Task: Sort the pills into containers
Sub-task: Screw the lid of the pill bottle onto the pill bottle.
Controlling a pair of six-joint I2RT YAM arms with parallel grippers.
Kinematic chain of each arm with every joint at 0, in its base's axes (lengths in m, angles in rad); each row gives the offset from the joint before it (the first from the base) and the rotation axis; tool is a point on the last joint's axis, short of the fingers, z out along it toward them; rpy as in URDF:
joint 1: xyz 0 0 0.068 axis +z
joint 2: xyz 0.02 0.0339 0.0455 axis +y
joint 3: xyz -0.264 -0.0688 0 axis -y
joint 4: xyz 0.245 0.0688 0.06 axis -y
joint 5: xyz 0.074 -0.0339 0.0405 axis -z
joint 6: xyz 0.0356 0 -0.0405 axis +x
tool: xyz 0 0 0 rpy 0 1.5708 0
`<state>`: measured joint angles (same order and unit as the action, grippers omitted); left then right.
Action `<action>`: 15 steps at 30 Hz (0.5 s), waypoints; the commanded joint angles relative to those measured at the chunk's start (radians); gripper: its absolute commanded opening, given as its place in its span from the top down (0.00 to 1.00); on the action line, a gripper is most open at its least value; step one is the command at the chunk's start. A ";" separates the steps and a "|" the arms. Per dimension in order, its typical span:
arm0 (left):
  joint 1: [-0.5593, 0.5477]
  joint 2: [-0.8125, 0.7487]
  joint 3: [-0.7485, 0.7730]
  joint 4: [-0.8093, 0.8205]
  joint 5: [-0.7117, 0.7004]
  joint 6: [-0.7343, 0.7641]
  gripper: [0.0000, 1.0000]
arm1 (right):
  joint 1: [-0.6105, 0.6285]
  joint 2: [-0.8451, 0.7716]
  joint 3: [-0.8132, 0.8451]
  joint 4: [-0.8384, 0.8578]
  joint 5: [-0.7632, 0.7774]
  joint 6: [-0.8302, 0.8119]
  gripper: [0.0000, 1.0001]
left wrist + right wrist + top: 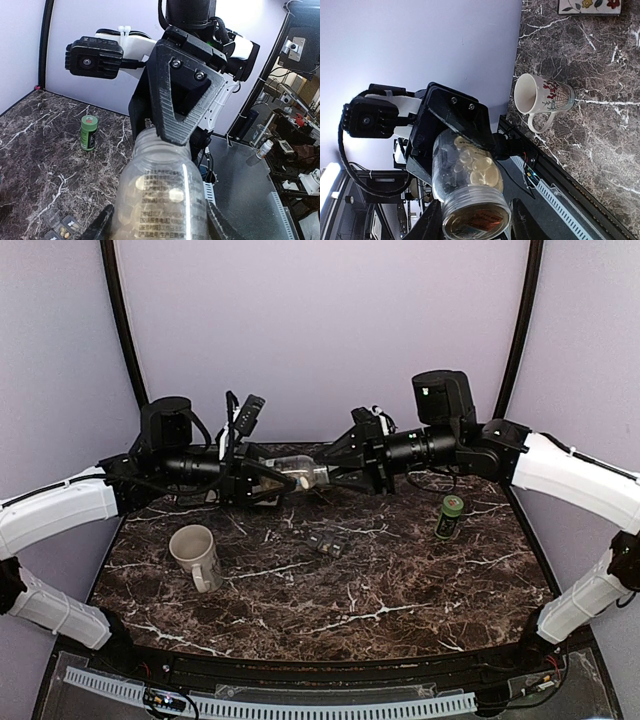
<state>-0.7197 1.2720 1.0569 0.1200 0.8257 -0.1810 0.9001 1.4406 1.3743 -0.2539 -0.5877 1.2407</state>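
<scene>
Bottle (pixel 299 471) hangs clamped between left claw (pixel 274 478) and right claw (pixel 329 473), both partly closed on it; twist gently, holding it level

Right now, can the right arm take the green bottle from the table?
Probably not yet. The right gripper is closed on the clear pill bottle, shared with the left gripper. The green bottle itself stands free on the table.
</scene>
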 commanded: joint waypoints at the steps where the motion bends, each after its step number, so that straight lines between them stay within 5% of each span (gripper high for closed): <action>1: -0.096 -0.006 0.048 0.074 -0.105 0.115 1.00 | 0.059 0.066 -0.041 0.125 -0.094 0.055 0.91; 15: -0.104 -0.080 -0.031 0.121 -0.226 0.143 1.00 | 0.057 0.078 -0.028 0.114 -0.104 0.067 0.93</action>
<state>-0.7765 1.1946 1.0386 0.0307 0.6407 -0.0456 0.8982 1.4544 1.3479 -0.1909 -0.6121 1.3003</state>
